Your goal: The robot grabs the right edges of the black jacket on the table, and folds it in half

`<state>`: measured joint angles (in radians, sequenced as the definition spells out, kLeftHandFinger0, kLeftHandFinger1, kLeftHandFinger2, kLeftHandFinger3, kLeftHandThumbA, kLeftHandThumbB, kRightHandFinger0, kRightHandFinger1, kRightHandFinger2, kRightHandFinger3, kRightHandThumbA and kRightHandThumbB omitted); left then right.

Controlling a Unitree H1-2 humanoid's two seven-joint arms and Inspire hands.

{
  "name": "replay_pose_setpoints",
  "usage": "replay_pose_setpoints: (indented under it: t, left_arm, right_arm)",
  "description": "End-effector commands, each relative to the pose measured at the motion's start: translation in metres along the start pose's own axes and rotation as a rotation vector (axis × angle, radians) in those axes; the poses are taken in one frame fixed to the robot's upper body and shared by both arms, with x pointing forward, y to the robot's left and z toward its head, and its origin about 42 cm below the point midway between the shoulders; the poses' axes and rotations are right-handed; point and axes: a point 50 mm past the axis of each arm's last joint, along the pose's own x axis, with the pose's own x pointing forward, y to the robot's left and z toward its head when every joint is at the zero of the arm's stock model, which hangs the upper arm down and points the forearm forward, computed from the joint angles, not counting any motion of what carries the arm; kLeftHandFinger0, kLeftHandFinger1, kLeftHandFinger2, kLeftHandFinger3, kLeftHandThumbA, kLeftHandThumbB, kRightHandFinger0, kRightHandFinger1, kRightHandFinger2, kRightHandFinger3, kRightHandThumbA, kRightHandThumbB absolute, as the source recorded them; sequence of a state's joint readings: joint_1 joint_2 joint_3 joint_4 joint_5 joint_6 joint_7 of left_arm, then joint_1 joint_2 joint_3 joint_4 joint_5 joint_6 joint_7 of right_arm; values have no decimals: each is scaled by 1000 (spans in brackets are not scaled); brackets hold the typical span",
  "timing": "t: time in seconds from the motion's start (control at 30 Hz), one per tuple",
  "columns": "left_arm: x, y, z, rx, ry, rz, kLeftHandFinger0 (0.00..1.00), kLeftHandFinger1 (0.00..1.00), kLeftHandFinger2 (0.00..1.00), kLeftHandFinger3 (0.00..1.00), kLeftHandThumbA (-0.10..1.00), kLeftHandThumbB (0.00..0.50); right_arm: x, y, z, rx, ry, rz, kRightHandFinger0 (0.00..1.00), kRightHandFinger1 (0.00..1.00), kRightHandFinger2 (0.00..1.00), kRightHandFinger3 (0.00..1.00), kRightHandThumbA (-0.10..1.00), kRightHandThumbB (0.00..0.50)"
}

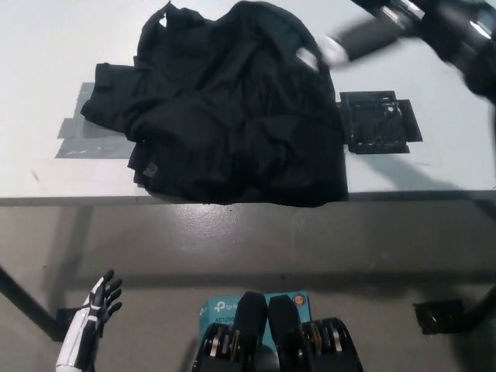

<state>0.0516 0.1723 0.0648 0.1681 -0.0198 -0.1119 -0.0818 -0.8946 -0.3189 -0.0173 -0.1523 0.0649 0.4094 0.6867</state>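
The black jacket (pixel 232 116) lies bunched and creased on the white table (pixel 46 46), reaching from the far side to the front edge. My black right hand (pixel 349 43) is a blurred streak at the top right, level with the jacket's upper right edge. The blur hides how its fingers stand and whether it touches the cloth. The right arm (pixel 465 39) runs off the top right corner. My white left hand (pixel 97 314) rests low at the bottom left, below the table's front edge, open with fingers spread.
A black square pad (pixel 378 122) lies on the table right of the jacket. Grey tape (pixel 74 136) shows under the jacket's left side. A blue box (pixel 225 310) lies on the floor at bottom middle, and a dark object (pixel 442 316) at bottom right.
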Motion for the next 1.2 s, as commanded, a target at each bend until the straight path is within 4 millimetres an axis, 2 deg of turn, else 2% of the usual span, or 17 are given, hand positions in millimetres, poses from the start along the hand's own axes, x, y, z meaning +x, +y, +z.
replay_pose_setpoints:
  t: [0.0, 0.07, 0.13, 0.23, 0.33, 0.43, 0.57, 0.6, 0.63, 0.67, 0.7, 0.83, 0.9, 0.93, 0.97, 1.0, 1.17]
  left_arm:
    - [7, -4, 12, 10, -114, -35, 1000, 1000, 1000, 1000, 1000, 188]
    - [9, -4, 14, 13, -120, -37, 1000, 1000, 1000, 1000, 1000, 188]
    - [21, -2, 22, 16, -130, -35, 1000, 1000, 1000, 1000, 1000, 204]
    - [24, -1, 26, 27, -131, -34, 1000, 1000, 1000, 1000, 1000, 209]
    - [26, -2, 27, 25, -136, -33, 1000, 1000, 1000, 1000, 1000, 206]
    - [30, 0, 31, 23, -145, -36, 1000, 1000, 1000, 1000, 1000, 206]
    - [36, 1, 32, 11, -158, -28, 1000, 1000, 1000, 1000, 1000, 214]
    - [36, 1, 32, 11, -159, -28, 1000, 1000, 1000, 1000, 1000, 214]
    - [37, 1, 33, 10, -161, -28, 1000, 1000, 1000, 1000, 1000, 222]
    - [37, 3, 35, 8, -165, -25, 1000, 1000, 1000, 1000, 1000, 219]
    - [38, 3, 37, -5, -172, -25, 1000, 1000, 1000, 1000, 1000, 207]
    - [39, 1, 36, -6, -176, -24, 1000, 1000, 1000, 1000, 1000, 203]
    - [39, -1, 36, -4, -173, -28, 1000, 1000, 1000, 1000, 1000, 203]
    - [39, -1, 36, -4, -173, -28, 1000, 1000, 1000, 1000, 1000, 202]
    - [38, -2, 34, -6, -169, -28, 1000, 1000, 1000, 1000, 1000, 205]
    - [36, -3, 32, -9, -164, -25, 1000, 1000, 1000, 1000, 1000, 212]
    - [32, 4, 20, -10, -122, -7, 1000, 1000, 1000, 1000, 1000, 206]
  right_arm:
    - [-144, 4, 73, -186, -208, -280, 1000, 1000, 1000, 1000, 1000, 414]
    - [-154, 8, 70, -163, -208, -290, 1000, 1000, 1000, 1000, 1000, 405]
    - [-189, 27, 57, -128, -205, -360, 1000, 1000, 1000, 1000, 1000, 404]
    - [-212, 52, 38, -26, -201, -409, 1000, 1000, 1000, 1000, 1000, 411]
    - [-221, 62, 30, 22, -193, -418, 1000, 1000, 1000, 1000, 1000, 418]
    - [-239, 88, 4, 156, -139, -471, 1000, 1000, 1000, 1000, 1000, 410]
    - [-253, 107, -37, 286, -56, -539, 1000, 1000, 1000, 1000, 1000, 377]
    - [-253, 108, -37, 286, -59, -539, 1000, 1000, 1000, 1000, 1000, 377]
    - [-256, 113, -57, 329, -18, -574, 1000, 1000, 1000, 1000, 1000, 357]
    - [-259, 123, -83, 377, 42, -622, 1000, 1000, 1000, 1000, 1000, 291]
    - [-263, 135, -118, 433, 113, -660, 1000, 1000, 1000, 1000, 1000, 258]
    - [-268, 168, -176, 544, 277, -693, 1000, 1000, 1000, 1000, 1000, 169]
    - [-264, 192, -205, 575, 341, -717, 1000, 1000, 1000, 1000, 1000, 52]
    - [-264, 194, -207, 573, 342, -717, 1000, 1000, 1000, 1000, 1000, 49]
    - [-264, 210, -225, 539, 426, -703, 1000, 1000, 1000, 1000, 1000, 124]
    - [-264, 220, -236, 518, 470, -688, 1000, 1000, 1000, 1000, 1000, 143]
    - [-261, 227, -251, 435, 488, -657, 1000, 1000, 1000, 1000, 999, 177]
